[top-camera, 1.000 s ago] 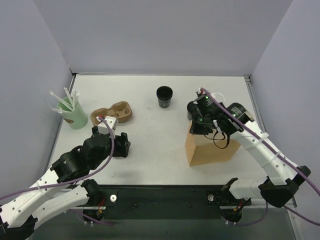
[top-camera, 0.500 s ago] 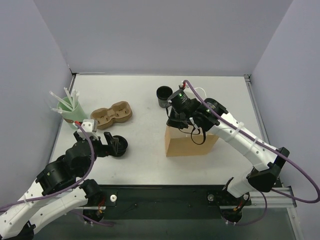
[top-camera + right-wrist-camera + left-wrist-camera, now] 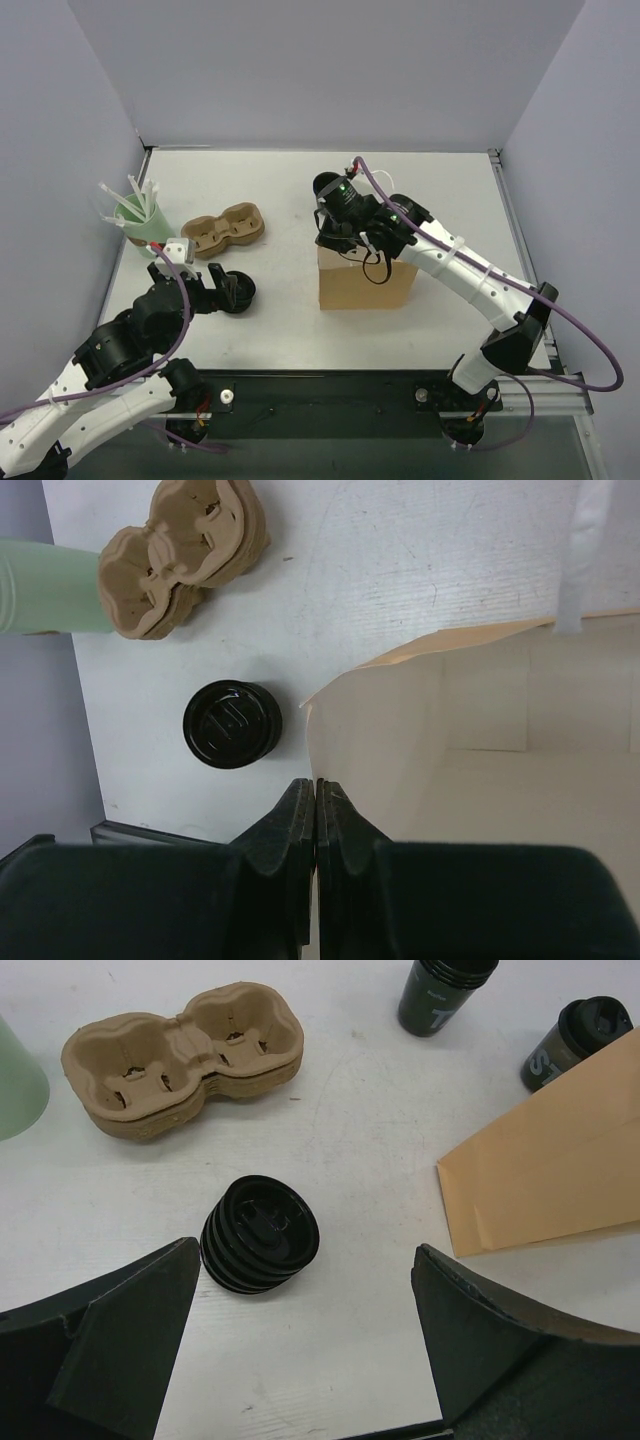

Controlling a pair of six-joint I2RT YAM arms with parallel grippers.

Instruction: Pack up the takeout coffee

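Observation:
The takeout coffee (image 3: 578, 1042), a small black cup with a black lid, stands behind the brown paper bag (image 3: 560, 1160) in the left wrist view; my right arm hides it in the top view. My right gripper (image 3: 335, 230) is shut on the bag's (image 3: 365, 282) upper left edge, and in the right wrist view the fingers (image 3: 316, 785) pinch the bag's wall (image 3: 480, 750), whose mouth is open. My left gripper (image 3: 222, 292) is open and empty, its jaws wide either side of the ribbed black stack (image 3: 262, 1235).
An open black cup (image 3: 325, 186) stands behind the bag, left of the coffee. Brown pulp cup carriers (image 3: 224, 230) lie at the left. A mint-green cup of white straws (image 3: 140, 220) stands near the left wall. The ribbed stack (image 3: 240, 292) lies left of the bag.
My right gripper has dragged the bag to the left, towards the table's middle. My left arm drew back to the left a second ago and has since held still.

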